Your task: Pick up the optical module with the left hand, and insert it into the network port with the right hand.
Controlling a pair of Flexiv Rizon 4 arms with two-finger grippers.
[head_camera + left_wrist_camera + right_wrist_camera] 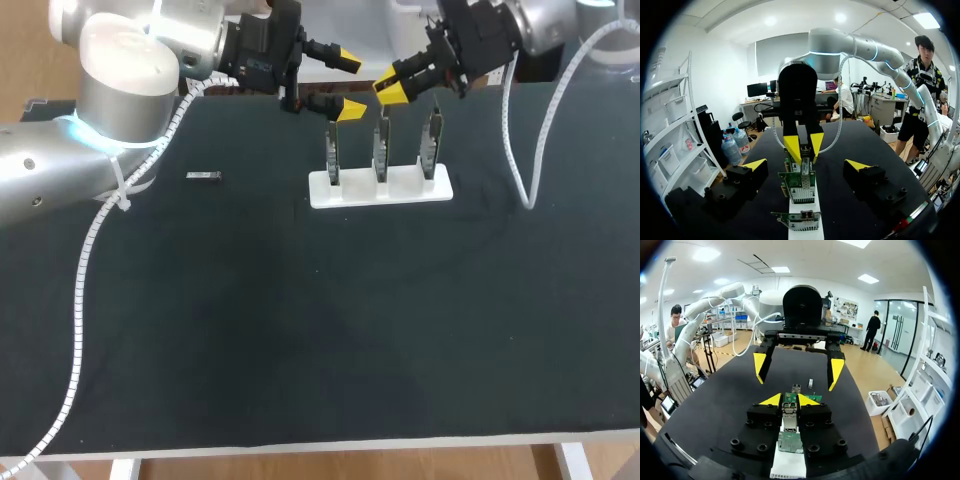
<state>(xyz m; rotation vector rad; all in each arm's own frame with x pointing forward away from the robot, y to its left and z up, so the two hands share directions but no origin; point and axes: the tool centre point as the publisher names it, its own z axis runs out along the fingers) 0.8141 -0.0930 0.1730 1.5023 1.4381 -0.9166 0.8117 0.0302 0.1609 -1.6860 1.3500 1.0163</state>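
- The black matte tabletop [300, 330] carries a white plastic stand [400, 190] with three upright green network-port boards [381, 145].
- Above them, the right gripper [789, 401] clamps the small silver optical module [789, 415].
- The left gripper [348, 85] gapes wide alongside.

Black cloth covers the table [300, 330] throughout.
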